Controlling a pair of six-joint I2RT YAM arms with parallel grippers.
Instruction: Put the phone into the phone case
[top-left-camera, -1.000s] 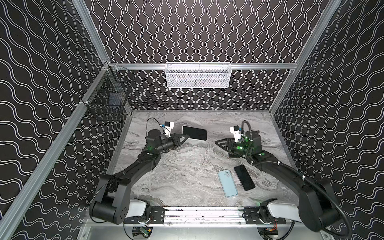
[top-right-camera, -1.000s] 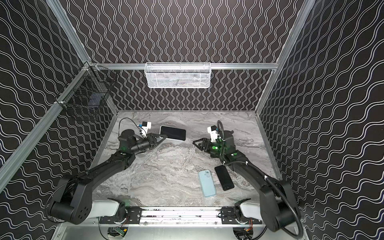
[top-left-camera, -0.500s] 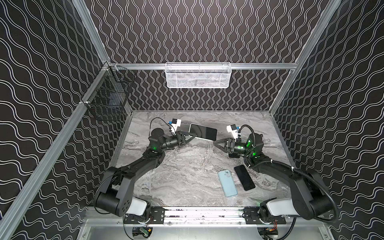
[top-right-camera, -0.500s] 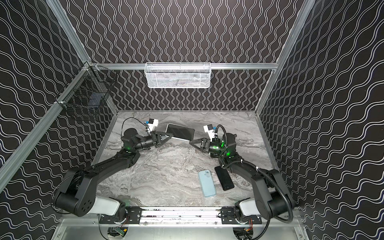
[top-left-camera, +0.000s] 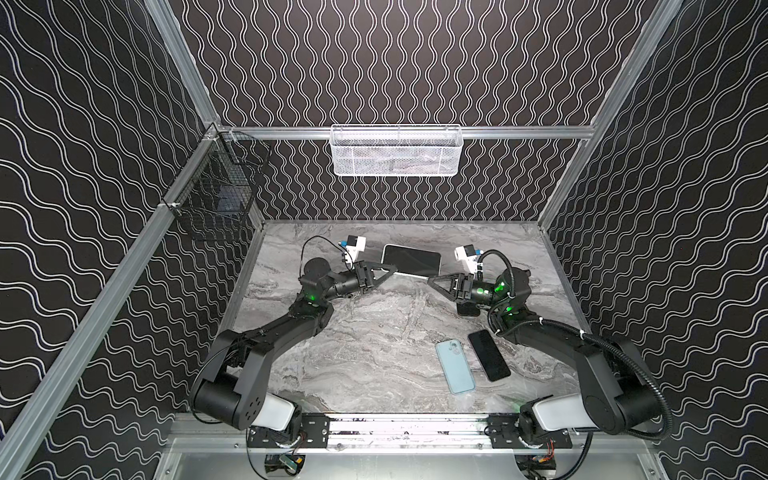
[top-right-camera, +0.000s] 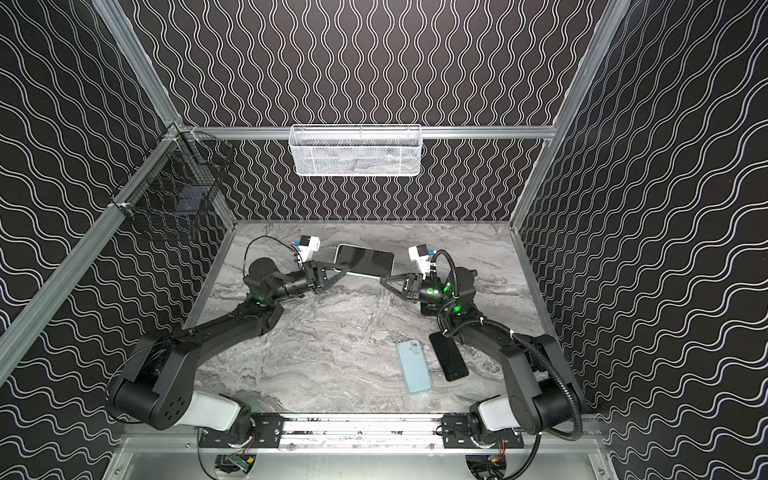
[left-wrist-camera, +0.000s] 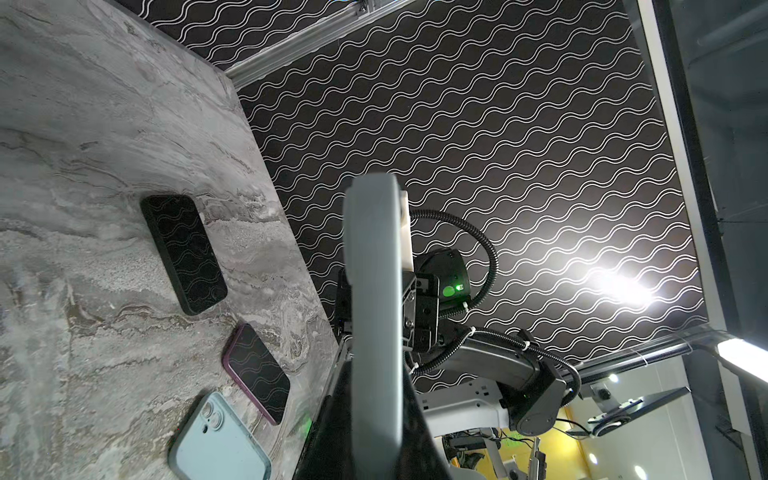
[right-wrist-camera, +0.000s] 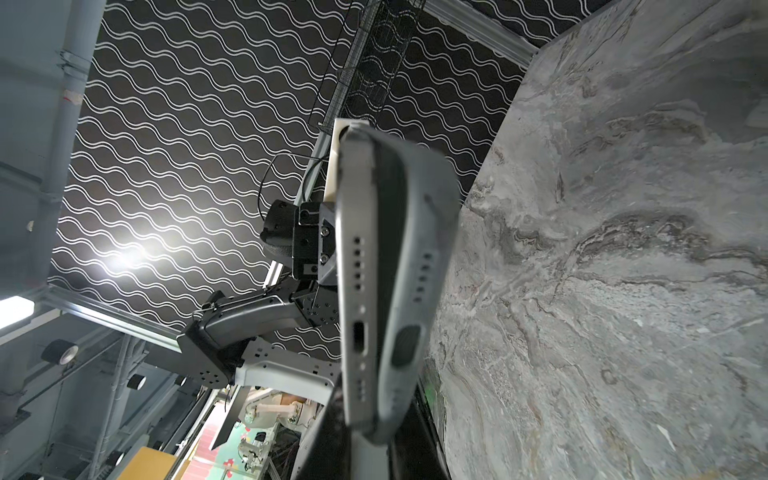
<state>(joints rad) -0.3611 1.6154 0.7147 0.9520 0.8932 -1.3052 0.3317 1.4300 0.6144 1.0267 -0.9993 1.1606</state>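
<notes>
A phone (top-left-camera: 411, 258) with a dark screen hangs flat above the back middle of the marble table (top-left-camera: 374, 332), seen in both top views (top-right-camera: 365, 258). My left gripper (top-left-camera: 390, 272) is shut on its left end and my right gripper (top-left-camera: 430, 279) is shut on its right end. In the right wrist view the silver phone edge (right-wrist-camera: 357, 291) with its ports stands slightly apart from the grey phone case (right-wrist-camera: 415, 270), both running down between my right gripper's (right-wrist-camera: 374, 440) jaws. The left wrist view shows the grey case edge (left-wrist-camera: 374, 270) clamped in my left gripper (left-wrist-camera: 376, 415).
A light blue cased phone (top-left-camera: 455, 365) and a black phone (top-left-camera: 488, 354) lie side by side at the front right. Another dark phone (top-left-camera: 467, 309) lies under my right wrist. A white mesh basket (top-left-camera: 397, 151) hangs on the back wall, a black wire basket (top-left-camera: 216, 199) on the left wall.
My left gripper carried the phone to the right, toward the middle. My right gripper moved in to meet it and shut on its right end.
</notes>
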